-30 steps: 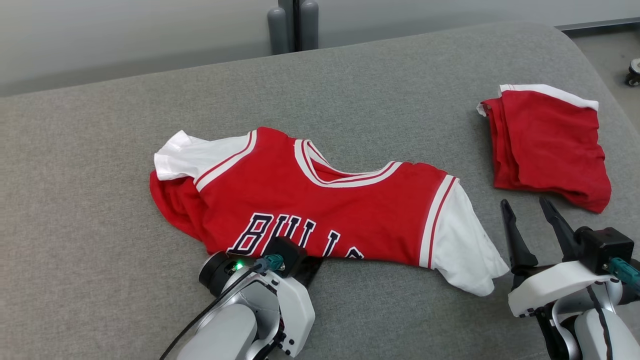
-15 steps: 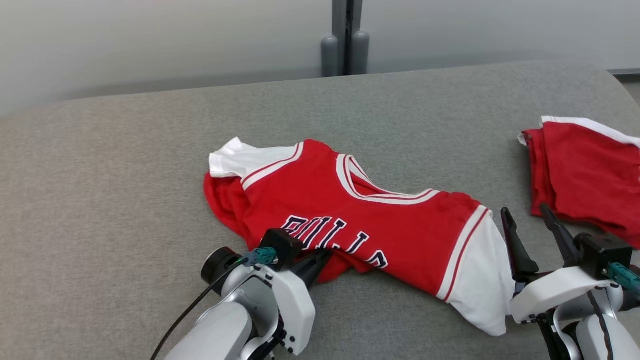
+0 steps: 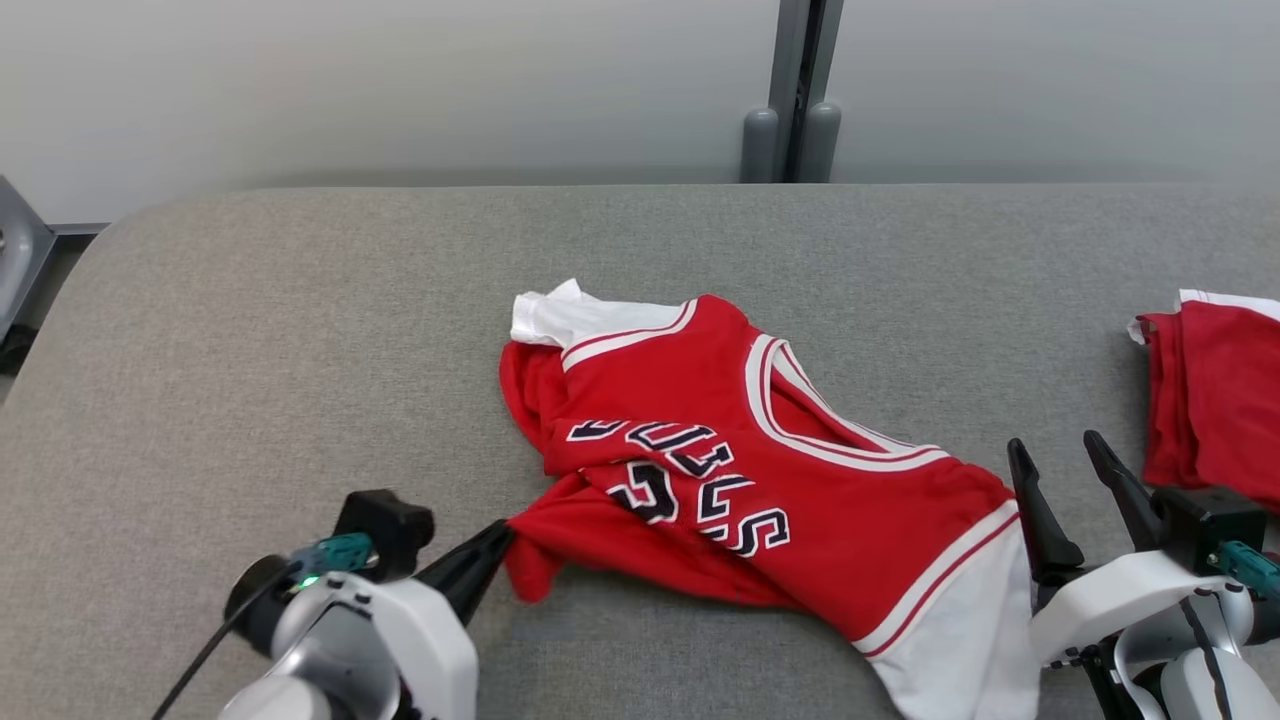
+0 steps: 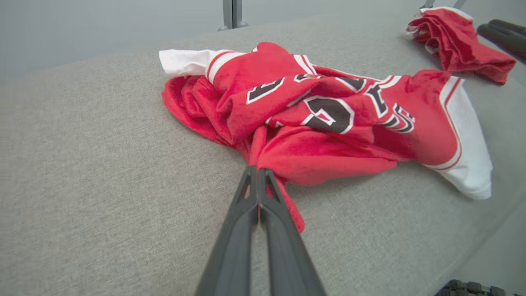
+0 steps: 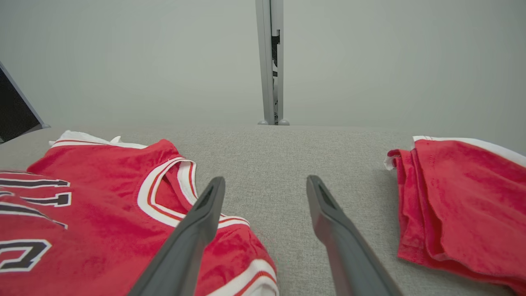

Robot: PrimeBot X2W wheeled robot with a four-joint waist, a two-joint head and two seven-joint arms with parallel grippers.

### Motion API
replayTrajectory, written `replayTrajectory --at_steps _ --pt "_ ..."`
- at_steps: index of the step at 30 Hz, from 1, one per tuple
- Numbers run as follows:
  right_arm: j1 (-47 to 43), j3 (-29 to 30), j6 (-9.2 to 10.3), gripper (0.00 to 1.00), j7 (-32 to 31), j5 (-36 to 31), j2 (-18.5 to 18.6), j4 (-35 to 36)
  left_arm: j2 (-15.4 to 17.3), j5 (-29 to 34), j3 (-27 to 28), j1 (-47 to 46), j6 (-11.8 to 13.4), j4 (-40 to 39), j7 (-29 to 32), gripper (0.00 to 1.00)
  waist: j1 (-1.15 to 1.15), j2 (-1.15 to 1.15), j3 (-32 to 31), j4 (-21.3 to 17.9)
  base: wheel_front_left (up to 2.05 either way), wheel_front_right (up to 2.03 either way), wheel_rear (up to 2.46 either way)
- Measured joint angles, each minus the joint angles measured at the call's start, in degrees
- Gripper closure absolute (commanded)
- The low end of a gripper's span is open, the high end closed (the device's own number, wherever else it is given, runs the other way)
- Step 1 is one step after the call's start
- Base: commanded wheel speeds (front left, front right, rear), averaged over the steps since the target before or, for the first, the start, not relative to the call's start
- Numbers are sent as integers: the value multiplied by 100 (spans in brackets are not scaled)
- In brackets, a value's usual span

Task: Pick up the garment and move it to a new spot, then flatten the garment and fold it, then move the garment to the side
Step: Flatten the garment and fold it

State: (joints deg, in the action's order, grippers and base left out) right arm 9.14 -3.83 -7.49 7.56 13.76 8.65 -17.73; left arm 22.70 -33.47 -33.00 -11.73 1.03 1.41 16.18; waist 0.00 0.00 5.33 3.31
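The garment (image 3: 760, 470) is a red jersey with white sleeves and dark lettering, lying bunched on the grey padded surface (image 3: 300, 350). My left gripper (image 3: 500, 535) sits at its lower left corner, shut on a fold of the red hem. In the left wrist view the fingertips (image 4: 257, 169) pinch that fold, and the garment (image 4: 328, 123) piles up beyond them. My right gripper (image 3: 1053, 447) stands open at the lower right, beside the white right sleeve, holding nothing. In the right wrist view its open gripper (image 5: 265, 181) points past the garment's (image 5: 102, 213) collar.
A second red garment, folded (image 3: 1215, 400), lies at the right edge, also seen as the folded pile (image 5: 464, 205) right of the fingers. A grey post (image 3: 800, 110) stands behind the surface. The surface's rounded left edge (image 3: 60, 260) drops off at the far left.
The head camera has turned left. My left gripper has shut on the hem and drawn it leftward, so the jersey is twisted and bunched. The right gripper stays open.
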Motion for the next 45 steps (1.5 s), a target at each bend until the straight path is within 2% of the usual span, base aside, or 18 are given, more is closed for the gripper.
replayTrajectory --at_steps 6,10,13,17,19,24,27,32,36,41,45 --pt "-29 30 0 0 -57 11 49 11 515 -96 430 485 433 -378 127 100 0 0 14 62 0 0 0" --pt "-34 64 -1 0 -129 11 69 1 735 -174 845 771 773 -548 -8 100 0 0 5 51 0 0 0" --pt "-52 68 0 0 -176 12 87 -25 812 -198 1081 866 922 -583 -178 100 0 0 -5 47 0 0 0" --pt "-63 5 0 0 -209 37 89 -64 810 -232 1160 918 946 -350 -360 100 0 0 -30 18 0 0 0" --pt "-63 -23 0 0 -225 40 90 -75 726 -237 1124 918 935 -145 -427 0 0 0 -41 -8 0 0 0" --pt "-62 -62 0 0 -225 62 96 -91 604 -229 1101 917 914 154 -683 0 0 0 -61 -58 0 0 0" --pt "-63 -60 0 0 -203 62 105 -93 581 -115 1270 894 1061 107 -1091 0 0 0 -85 -62 0 0 0" --pt "-97 -78 0 0 -172 68 86 -93 314 -38 1432 931 1315 -193 -1724 0 0 0 -155 -35 0 0 0" --pt "-103 -89 0 0 -148 70 86 -78 162 21 1485 1057 1417 -291 -2136 0 0 0 -192 16 0 0 0" --pt "-102 -177 0 0 -83 104 115 12 43 49 1469 1112 1424 -245 -2383 0 0 0 -217 85 0 0 0" --pt "93 -481 0 0 -110 268 142 7 -16 37 1429 1106 1358 -145 -2457 0 0 0 -208 183 0 0 0"
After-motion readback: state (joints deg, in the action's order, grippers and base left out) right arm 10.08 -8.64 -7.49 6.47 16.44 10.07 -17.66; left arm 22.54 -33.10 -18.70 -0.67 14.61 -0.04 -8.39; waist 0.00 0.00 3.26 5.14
